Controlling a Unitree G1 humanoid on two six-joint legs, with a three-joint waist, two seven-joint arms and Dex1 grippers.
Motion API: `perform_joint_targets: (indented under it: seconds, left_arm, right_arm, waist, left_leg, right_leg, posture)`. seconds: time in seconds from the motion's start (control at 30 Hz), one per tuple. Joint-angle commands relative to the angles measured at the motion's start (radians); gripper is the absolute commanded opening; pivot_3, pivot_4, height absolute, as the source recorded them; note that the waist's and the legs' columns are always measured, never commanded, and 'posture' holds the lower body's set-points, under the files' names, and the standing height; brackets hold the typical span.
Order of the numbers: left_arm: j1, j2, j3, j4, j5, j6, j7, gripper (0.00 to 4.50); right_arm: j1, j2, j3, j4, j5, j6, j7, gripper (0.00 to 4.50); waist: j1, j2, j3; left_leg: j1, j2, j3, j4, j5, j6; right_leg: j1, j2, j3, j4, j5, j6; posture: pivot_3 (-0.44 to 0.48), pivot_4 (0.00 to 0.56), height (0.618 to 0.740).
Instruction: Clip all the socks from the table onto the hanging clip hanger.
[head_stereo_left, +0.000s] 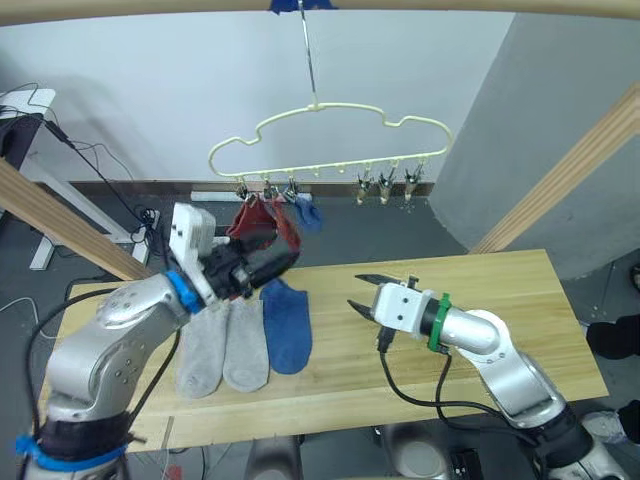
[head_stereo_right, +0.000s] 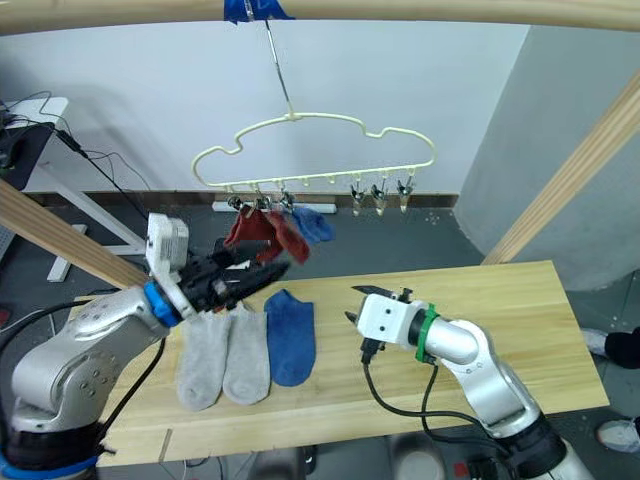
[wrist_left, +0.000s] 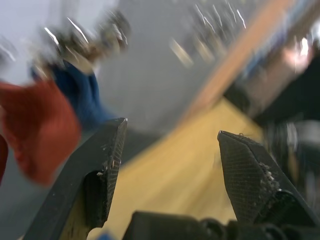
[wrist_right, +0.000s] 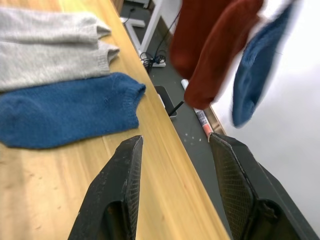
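The pale yellow clip hanger (head_stereo_left: 330, 140) hangs from a wooden pole above the table's far edge. Its left clips hold two dark red socks (head_stereo_left: 262, 222) and a blue sock (head_stereo_left: 308, 213). On the table (head_stereo_left: 480, 300) two light grey socks (head_stereo_left: 222, 345) and one blue sock (head_stereo_left: 287, 325) lie flat side by side. My left gripper (head_stereo_left: 283, 258) is raised just below the hanging red socks, open and holding nothing. My right gripper (head_stereo_left: 354, 291) hovers low over the table to the right of the lying blue sock, open with nothing between its fingers (wrist_right: 125, 190).
Several clips (head_stereo_left: 385, 187) on the hanger's right side hang bare. Slanted wooden frame poles stand at the left (head_stereo_left: 60, 225) and right (head_stereo_left: 560, 180) of the table. Cables (head_stereo_left: 110, 190) lie on the floor behind the left side.
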Motion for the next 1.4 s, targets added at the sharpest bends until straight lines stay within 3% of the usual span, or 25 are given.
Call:
perform_joint_targets:
  seconds: [0.03,0.17,0.3,0.57,1.4]
  left_arm:
    - [0.042,0.034,0.039,-0.076,-0.011,-0.080,-0.123,3.22]
    - [0.050,0.057,0.058,-0.101,-0.052,-0.089,-0.192,3.22]
    - [0.062,0.110,0.059,-0.107,-0.009,-0.133,-0.272,3.22]
    - [-0.006,0.081,0.027,-0.099,-0.007,-0.133,-0.229,3.22]
    - [-0.062,0.049,-0.013,-0.063,0.030,-0.154,-0.228,3.22]
  right_arm:
    - [-0.038,0.046,-0.148,-0.122,0.067,0.077,-0.071,2.16]
    - [-0.088,0.119,-0.207,-0.198,0.134,0.233,-0.115,2.16]
    - [-0.165,0.169,-0.231,-0.244,0.211,0.386,-0.142,2.16]
    - [-0.227,0.222,-0.200,-0.209,0.241,0.494,-0.224,2.16]
    - [-0.364,0.318,-0.151,-0.052,0.238,0.522,-0.357,2.16]
  waist:
    - [0.003,0.000,0.000]
    - [0.003,0.000,0.000]
    - [0.001,0.001,0.000]
    - [0.000,0.001,0.000]
    - [-0.002,0.001,0.000]
  left_leg:
    - [0.000,0.001,0.000,0.000,0.000,0.000]
    - [0.000,0.001,-0.001,0.000,0.000,0.000]
    - [-0.001,0.001,0.000,0.001,0.000,0.000]
    - [-0.002,0.000,0.000,-0.001,0.000,0.000]
    - [-0.002,0.000,0.001,0.000,0.000,0.000]
  right_leg:
    - [0.000,-0.001,0.000,0.000,0.000,0.000]
    - [0.000,0.000,-0.001,0.000,0.000,0.000]
    - [0.000,0.000,0.000,0.000,0.000,0.000]
    - [-0.002,-0.001,-0.001,0.000,0.000,0.000]
    - [-0.004,0.000,0.000,0.004,0.000,-0.001]
  posture:
    - [-0.209,0.308,0.740]
    - [-0.213,0.306,0.740]
    - [-0.205,0.303,0.740]
    - [-0.203,0.295,0.740]
    - [-0.190,0.273,0.740]
